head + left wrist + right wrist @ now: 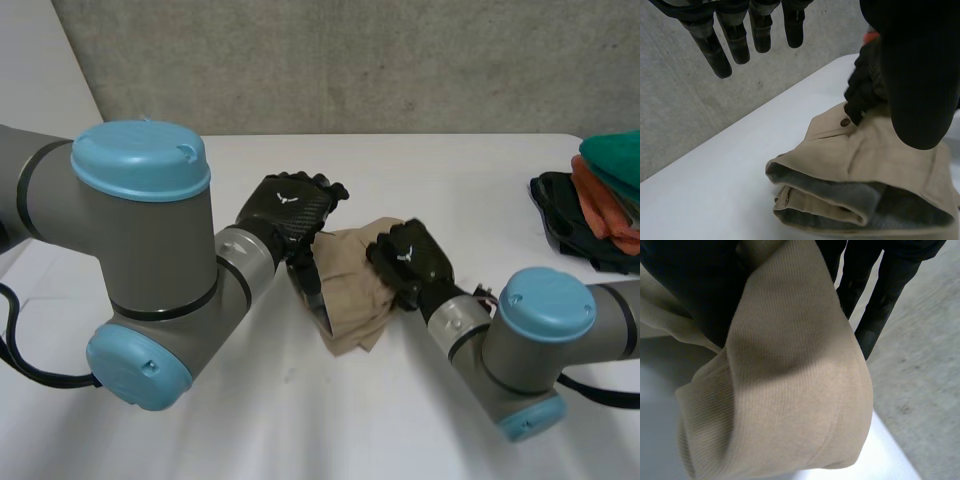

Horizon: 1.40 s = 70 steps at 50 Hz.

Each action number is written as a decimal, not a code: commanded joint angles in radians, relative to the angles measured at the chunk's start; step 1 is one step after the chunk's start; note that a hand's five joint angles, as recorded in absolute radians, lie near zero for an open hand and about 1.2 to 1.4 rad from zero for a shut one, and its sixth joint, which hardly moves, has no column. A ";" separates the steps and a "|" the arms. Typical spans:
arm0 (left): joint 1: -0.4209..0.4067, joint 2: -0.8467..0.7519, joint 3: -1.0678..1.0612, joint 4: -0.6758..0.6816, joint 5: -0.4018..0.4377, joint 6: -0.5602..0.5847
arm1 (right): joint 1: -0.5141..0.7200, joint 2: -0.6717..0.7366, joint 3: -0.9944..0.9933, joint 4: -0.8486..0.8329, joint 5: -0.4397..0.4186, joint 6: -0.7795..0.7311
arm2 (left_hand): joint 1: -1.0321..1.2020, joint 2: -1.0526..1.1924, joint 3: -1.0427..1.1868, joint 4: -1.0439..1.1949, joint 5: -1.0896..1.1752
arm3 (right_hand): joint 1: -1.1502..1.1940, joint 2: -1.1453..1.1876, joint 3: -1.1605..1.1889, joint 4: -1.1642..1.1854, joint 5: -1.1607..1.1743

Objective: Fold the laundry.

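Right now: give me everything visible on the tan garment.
The tan garment is finely ribbed cloth with a grey inside, folded into a thick, layered bundle. It lies on the white table between the arms. A dark button sits on a flap at one edge. The right robot hand pinches its top layer near that button. The left robot hand hovers open at the opposite side, its straight fingers off the cloth.

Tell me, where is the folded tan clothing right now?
In the head view the folded tan clothing lies mid-table, between the left robot hand at its left edge and the right robot hand gripping its right edge.
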 commanded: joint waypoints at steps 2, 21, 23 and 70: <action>0.001 0.039 0.009 0.005 0.003 -0.001 | -0.024 -0.055 -0.119 0.011 -0.002 0.031 | -0.016 -0.025 -0.029 -0.031 -0.048 | 0.447 0.278 0.268 0.223 0.378; -0.050 0.095 0.092 0.087 0.096 -0.002 | -0.515 -0.215 -0.555 0.105 -0.179 0.378 | -0.016 -0.025 -0.029 -0.031 -0.048 | 0.447 0.278 0.268 0.223 0.378; -0.054 0.096 0.094 0.087 0.103 -0.002 | -0.603 -0.198 -0.582 0.103 -0.222 0.437 | -0.016 -0.025 -0.029 -0.031 -0.048 | 0.447 0.278 0.268 0.223 0.378; -0.097 0.145 0.025 0.104 0.370 -0.033 | -0.954 0.086 -0.540 -0.027 -0.501 0.571 | -0.016 -0.025 -0.029 -0.031 -0.048 | 0.447 0.278 0.268 0.223 0.378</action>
